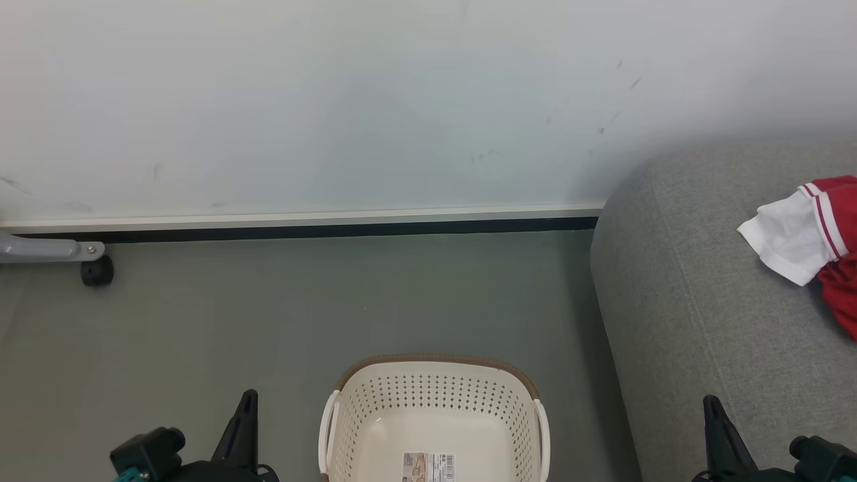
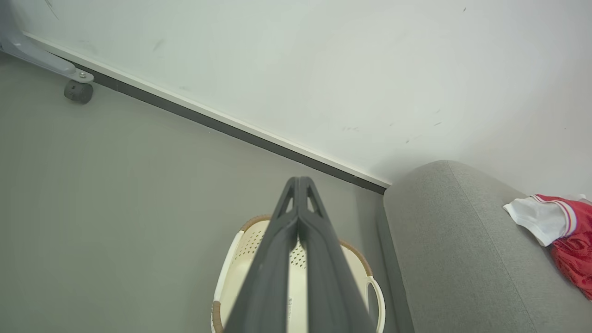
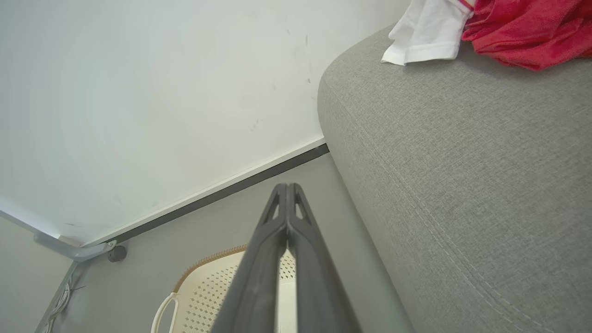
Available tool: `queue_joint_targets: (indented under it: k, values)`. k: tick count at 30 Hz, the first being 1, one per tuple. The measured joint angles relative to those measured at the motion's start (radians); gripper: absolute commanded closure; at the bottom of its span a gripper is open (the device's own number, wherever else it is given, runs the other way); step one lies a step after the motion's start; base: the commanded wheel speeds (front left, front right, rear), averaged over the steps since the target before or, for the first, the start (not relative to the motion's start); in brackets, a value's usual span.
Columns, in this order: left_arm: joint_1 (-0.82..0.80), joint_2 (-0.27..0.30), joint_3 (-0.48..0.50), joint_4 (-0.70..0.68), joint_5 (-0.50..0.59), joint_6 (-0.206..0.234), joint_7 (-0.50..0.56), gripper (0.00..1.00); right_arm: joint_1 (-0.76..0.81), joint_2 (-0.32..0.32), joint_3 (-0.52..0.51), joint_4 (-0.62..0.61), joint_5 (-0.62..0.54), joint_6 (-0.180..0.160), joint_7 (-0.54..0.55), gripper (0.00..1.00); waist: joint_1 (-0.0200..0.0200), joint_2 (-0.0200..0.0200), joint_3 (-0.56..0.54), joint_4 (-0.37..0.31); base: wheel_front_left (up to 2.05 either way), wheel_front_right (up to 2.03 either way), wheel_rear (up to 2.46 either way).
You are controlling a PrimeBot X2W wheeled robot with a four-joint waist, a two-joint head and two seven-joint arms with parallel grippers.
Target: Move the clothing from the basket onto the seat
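Lying on seat (image 1: 696,314): clothing (image 1: 803,234) | left pincer (image 2: 298,181), right pincer (image 3: 287,187) closed, empty, well away

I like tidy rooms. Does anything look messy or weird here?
Only a little: the clothing lies crumpled on the grey seat, not folded. The basket stands upright on the floor, nothing spilled.

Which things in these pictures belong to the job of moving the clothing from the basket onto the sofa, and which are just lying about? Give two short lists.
Part of the job:
- jersey, red and white, lying on the sofa
- basket on the floor

Just lying about:
- wheel on a grey leg
- paper label inside the basket
- skirting board
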Motion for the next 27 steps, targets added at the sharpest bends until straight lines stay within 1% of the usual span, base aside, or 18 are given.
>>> queue_joint_targets:
  k: [9,11,15,16,17,27]
  values:
    - [-0.003,-0.017,0.044,0.006,-0.098,-0.021,0.032,1.0,-0.019,0.01,-0.032,0.008,0.126,0.012,0.035,1.0,0.0,0.0001,-0.004,-0.005,0.0,0.0,0.0]
    - [-0.004,-0.019,0.054,0.007,-0.124,-0.026,0.04,1.0,-0.021,0.014,-0.039,0.009,0.157,0.019,0.043,1.0,-0.0001,0.0001,-0.004,-0.006,0.0,0.0,0.0]
    - [-0.005,-0.027,0.074,0.01,-0.164,-0.036,0.054,1.0,-0.022,0.019,-0.051,0.014,0.213,0.022,0.059,1.0,0.0,0.0001,-0.006,-0.008,0.0,0.0,0.0]
    - [-0.005,-0.029,0.079,0.011,-0.176,-0.043,0.057,1.0,-0.024,0.02,-0.055,0.015,0.227,0.023,0.062,1.0,0.0,0.0001,-0.006,-0.009,0.0,0.0,0.0]
    - [-0.007,-0.03,0.083,0.011,-0.194,-0.044,0.058,1.0,-0.025,0.02,-0.059,0.016,0.239,0.03,0.066,1.0,0.0,0.0001,-0.007,-0.009,0.0,0.0,0.0]
    - [-0.011,-0.049,0.129,0.019,-0.299,-0.069,0.093,1.0,-0.041,0.034,-0.093,0.021,0.376,0.047,0.103,1.0,-0.0001,0.0001,-0.011,-0.015,0.0,0.0,0.0]
